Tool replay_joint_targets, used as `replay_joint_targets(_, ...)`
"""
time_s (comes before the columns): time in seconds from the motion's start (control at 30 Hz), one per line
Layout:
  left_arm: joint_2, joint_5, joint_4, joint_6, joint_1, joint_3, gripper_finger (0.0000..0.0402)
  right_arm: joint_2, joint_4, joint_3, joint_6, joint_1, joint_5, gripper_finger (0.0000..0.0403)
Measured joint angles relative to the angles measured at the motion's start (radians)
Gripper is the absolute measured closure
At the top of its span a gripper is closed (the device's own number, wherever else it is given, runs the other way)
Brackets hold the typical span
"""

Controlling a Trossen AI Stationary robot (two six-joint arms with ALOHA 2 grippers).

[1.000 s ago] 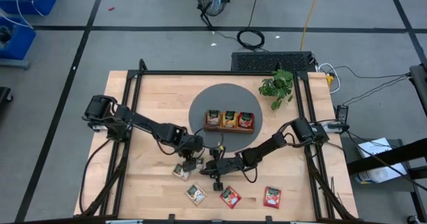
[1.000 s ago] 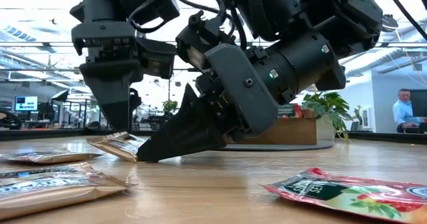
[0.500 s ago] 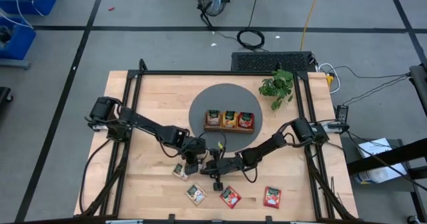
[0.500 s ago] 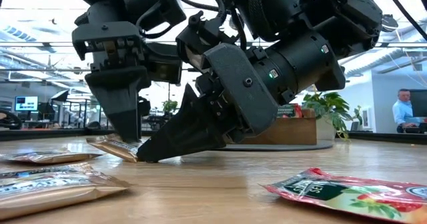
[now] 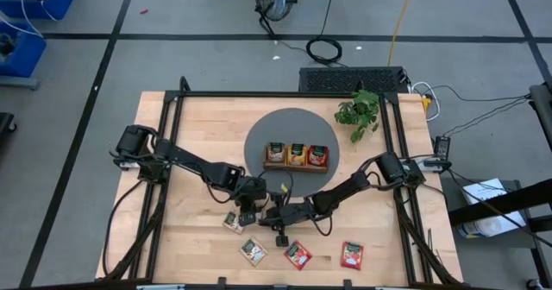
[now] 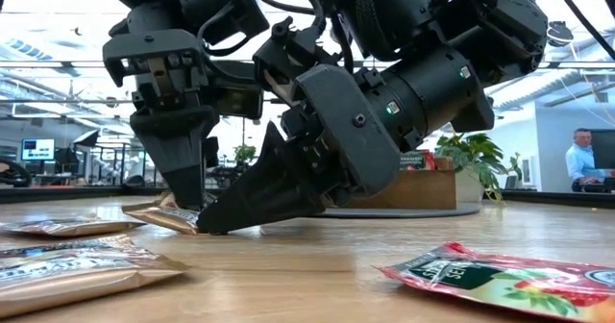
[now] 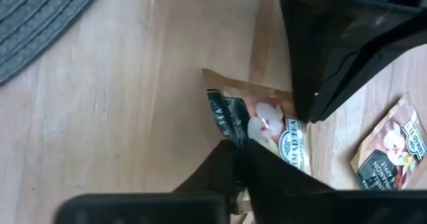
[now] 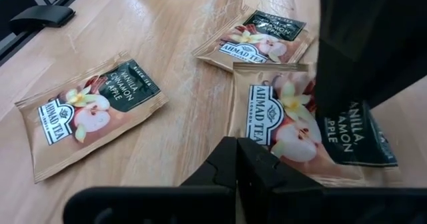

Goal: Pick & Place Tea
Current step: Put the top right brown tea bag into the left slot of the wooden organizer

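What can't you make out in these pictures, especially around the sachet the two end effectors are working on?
- Cream sachet: left wrist view, the near edge is hidden under the left end effector, so an actual grip can't be confirmed.
- Same sachet, low view: the right end effector covers part of it.
- Tray: high view, sachet labels too small to read.
- Red sachet: low view, cut off by the frame edge.

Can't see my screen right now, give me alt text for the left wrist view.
The left gripper has its fingers pinched on the edge of a cream tea sachet lying on the wooden table. The right gripper presses down on that sachet's corner, a second sachet lies past it, and a grey mat fills one corner.
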Motion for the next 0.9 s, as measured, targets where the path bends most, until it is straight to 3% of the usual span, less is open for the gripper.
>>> replay_joint_targets(0.07,0.0,0.0,0.006,0.023,-0.002,0.0,0.0392,0.001,0.014,-0.001,-0.014,0.0,0.0,0.0403)
replay_joint_targets(0.23,0.0,-0.027,0.013,0.085,-0.019,0.0,0.0394,-0.012,0.086,-0.002,-0.074,0.022,0.002,0.0392)
replay_joint_targets(0.43,-0.002,-0.08,-0.046,0.123,-0.045,0.065,0.0394,-0.141,0.011,-0.015,-0.144,0.077,0.034,0.0338)
replay_joint_targets(0.5,-0.001,-0.12,-0.084,0.14,-0.061,0.116,0.0396,-0.202,-0.018,-0.032,-0.159,0.111,0.1,0.0316)
replay_joint_targets(0.6,-0.003,-0.214,-0.18,0.177,-0.096,0.219,0.0397,-0.322,-0.034,-0.079,-0.16,0.168,0.219,0.0284)
replay_joint_targets(0.73,-0.002,-0.414,-0.255,0.253,-0.175,0.356,0.0395,-0.469,-0.032,-0.183,-0.138,0.252,0.368,0.0257)
replay_joint_targets(0.9,-0.002,-0.68,-0.219,0.338,-0.294,0.461,0.0394,-0.62,0.158,-0.355,-0.139,0.355,0.517,0.0242)
